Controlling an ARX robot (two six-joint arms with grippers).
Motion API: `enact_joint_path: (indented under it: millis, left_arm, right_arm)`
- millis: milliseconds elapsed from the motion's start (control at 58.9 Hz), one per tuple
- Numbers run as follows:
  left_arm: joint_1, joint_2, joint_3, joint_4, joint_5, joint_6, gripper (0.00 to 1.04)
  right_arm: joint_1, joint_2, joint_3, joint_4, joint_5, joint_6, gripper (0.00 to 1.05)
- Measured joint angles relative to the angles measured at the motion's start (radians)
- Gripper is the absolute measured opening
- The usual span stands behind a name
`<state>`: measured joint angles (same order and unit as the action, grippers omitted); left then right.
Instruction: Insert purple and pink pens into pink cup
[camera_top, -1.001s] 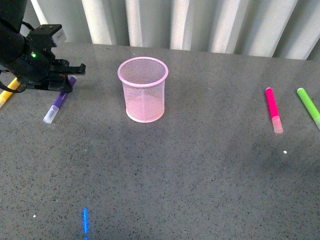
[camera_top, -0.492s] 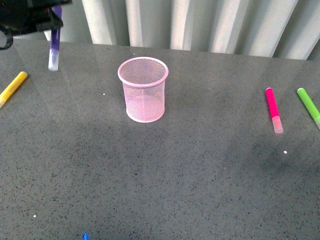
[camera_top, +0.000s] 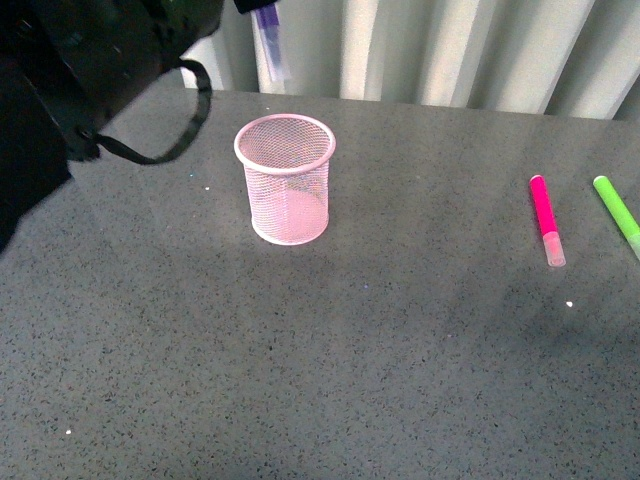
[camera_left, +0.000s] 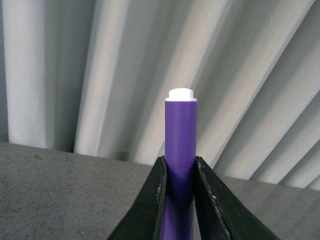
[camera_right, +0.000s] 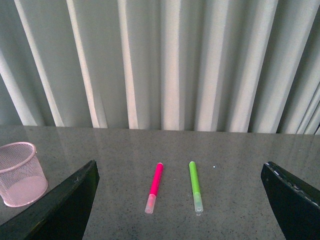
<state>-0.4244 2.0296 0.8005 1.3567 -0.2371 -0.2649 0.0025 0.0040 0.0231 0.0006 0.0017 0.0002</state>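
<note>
Front view shows you that the pale pink wire-mesh cylindrical cup (camera_top: 285, 185) stands upright on the grey speckled table (camera_top: 350, 380), left of centre, with nothing in it, so neither pen is home yet. The dark purple marker pen with the pale cap (camera_top: 270, 40) hangs in the air, cap down, above the cup's mouth. In the left wrist view your left gripper (camera_left: 180, 161) is clamped on its barrel. By my reckoning it needs lowering into the mouth before you let go.

The magenta-pink marker pen with the pale pink cap (camera_top: 546, 218) lies flat, well to the right of the cup, untouched, beside a lime-green marker (camera_top: 618, 212). Your right gripper (camera_right: 180, 167) is spread wide and holds nothing, above and on the near side of those two. So one pen is lifted and none is delivered.
</note>
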Motion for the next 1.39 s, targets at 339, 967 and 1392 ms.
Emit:
enact_joint_path:
  millis: [339, 967, 1392]
  left_arm:
    - [0.022, 0.117, 0.081, 0.031, -0.047, 0.084, 0.13]
    - [0.011, 0.182, 0.091, -0.055, -0.024, 0.035, 0.33]
    - [0.059, 0.018, -0.013, -0.197, 0.027, 0.009, 0.98]
  right_arm:
    - [0.0, 0.0, 0.0, 0.0, 0.0, 0.0, 0.98]
    - [0.0, 0.0, 0.0, 0.0, 0.0, 0.0, 0.98]
    - [0.0, 0.0, 0.0, 0.0, 0.0, 0.0, 0.98]
